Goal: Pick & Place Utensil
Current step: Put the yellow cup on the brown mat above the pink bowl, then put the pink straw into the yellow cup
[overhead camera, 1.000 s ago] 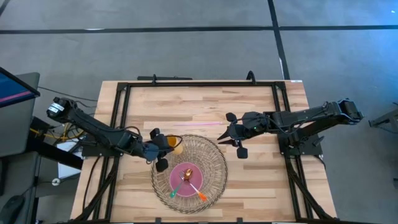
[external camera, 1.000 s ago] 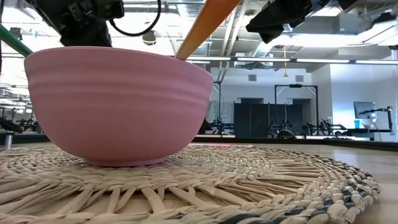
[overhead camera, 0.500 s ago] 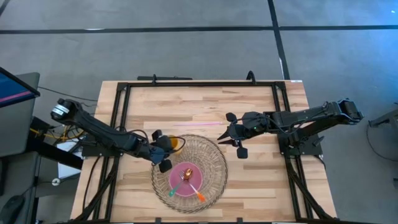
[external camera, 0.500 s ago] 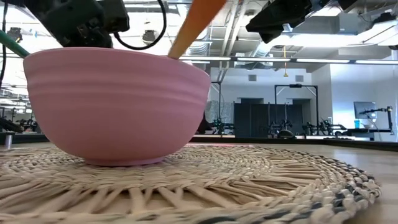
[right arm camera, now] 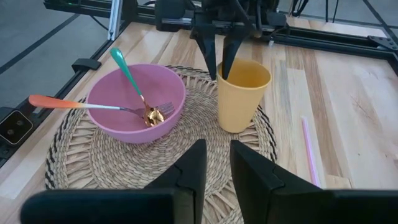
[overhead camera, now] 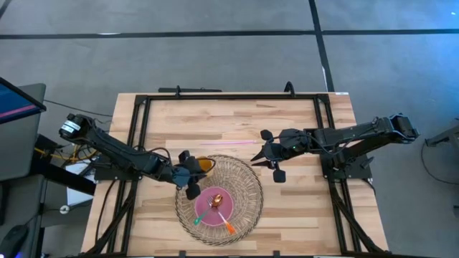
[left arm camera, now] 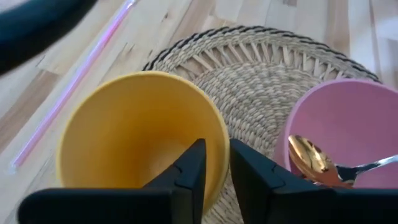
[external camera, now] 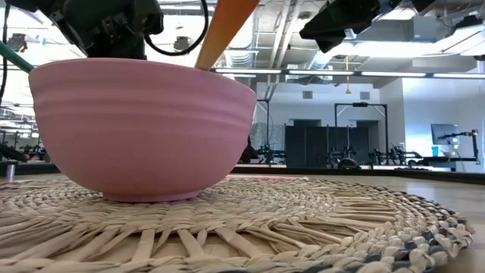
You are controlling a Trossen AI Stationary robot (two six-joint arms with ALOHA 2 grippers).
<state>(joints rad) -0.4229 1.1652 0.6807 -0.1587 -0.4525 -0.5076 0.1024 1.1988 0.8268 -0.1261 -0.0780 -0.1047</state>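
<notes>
A yellow cup stands upright on the far edge of a round woven mat. My left gripper is opening at the cup's rim. A pink bowl sits in the middle of the mat. Leaning on the bowl's rim are a gold spoon with a green handle and a fork with an orange handle. My right gripper hovers part open above the table off the mat's far right edge, touching nothing. My left gripper is opening around the yellow cup's wall at the rim, one finger inside and one outside, on the side toward the bowl. The fingers come from above, pointing down. The cup stays upright, its base seemingly on the mat.
A thin pink straw lies on the bare wood beyond the mat. A black frame runs along the table's far, left and right edges. Bare wood lies to the right of the mat, under the right arm.
My left gripper has moved toward the table's right, toward the bowl, carrying the yellow cup with it, and is now opening at the rim. In the low view the bowl and the orange handle have shifted slightly. The right arm has kept still.
</notes>
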